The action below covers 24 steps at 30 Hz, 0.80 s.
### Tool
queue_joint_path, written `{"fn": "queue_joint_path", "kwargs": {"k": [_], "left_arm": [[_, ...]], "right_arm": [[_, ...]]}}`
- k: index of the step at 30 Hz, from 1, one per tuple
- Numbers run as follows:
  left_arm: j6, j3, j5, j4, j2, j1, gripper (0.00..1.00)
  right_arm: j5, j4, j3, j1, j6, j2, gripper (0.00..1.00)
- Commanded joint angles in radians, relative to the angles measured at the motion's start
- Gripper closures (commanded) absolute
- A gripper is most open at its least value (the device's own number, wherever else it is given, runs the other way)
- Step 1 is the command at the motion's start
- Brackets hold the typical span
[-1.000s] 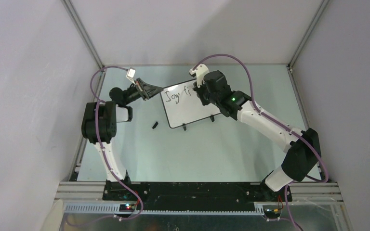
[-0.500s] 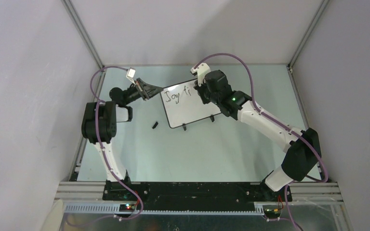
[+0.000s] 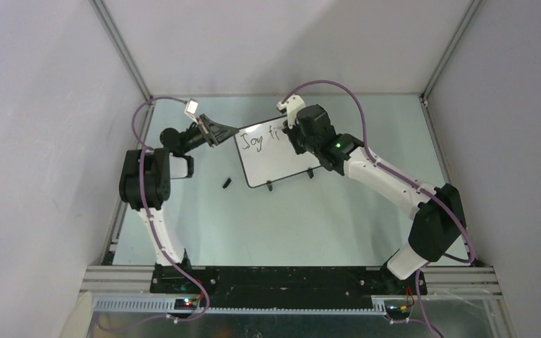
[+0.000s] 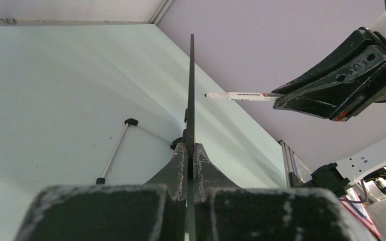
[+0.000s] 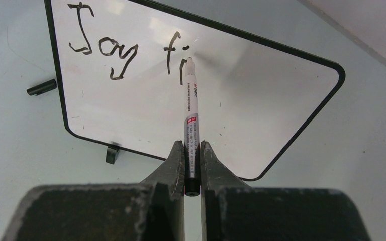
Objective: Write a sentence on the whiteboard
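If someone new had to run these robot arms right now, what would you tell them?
Left gripper shut on the whiteboard edge, steadying it.
Right gripper shut on the marker, tip right by the board after "fi".
Done: the sentence reads "Joy fi" so far.
Left to do: finish that word and the rest.
A small black piece lies on the table beside the board.

One whiteboard [image 3: 282, 165], one marker pen [image 5: 190, 120], one small black cap [image 3: 227, 183].
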Motion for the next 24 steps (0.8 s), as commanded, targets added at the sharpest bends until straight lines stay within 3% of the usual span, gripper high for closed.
{"fn": "queue_joint_path", "kwargs": {"k": [1, 24], "left_arm": [[0.004, 0.01, 0.023, 0.077, -0.02, -0.003, 1.0], [0.004, 0.011, 0.023, 0.076, -0.018, -0.003, 1.0]], "right_arm": [[0.012, 0.04, 0.002, -0.004, 0.008, 0.004, 1.0], [0.012, 0.039, -0.006, -0.007, 0.015, 0.01, 1.0]]}}
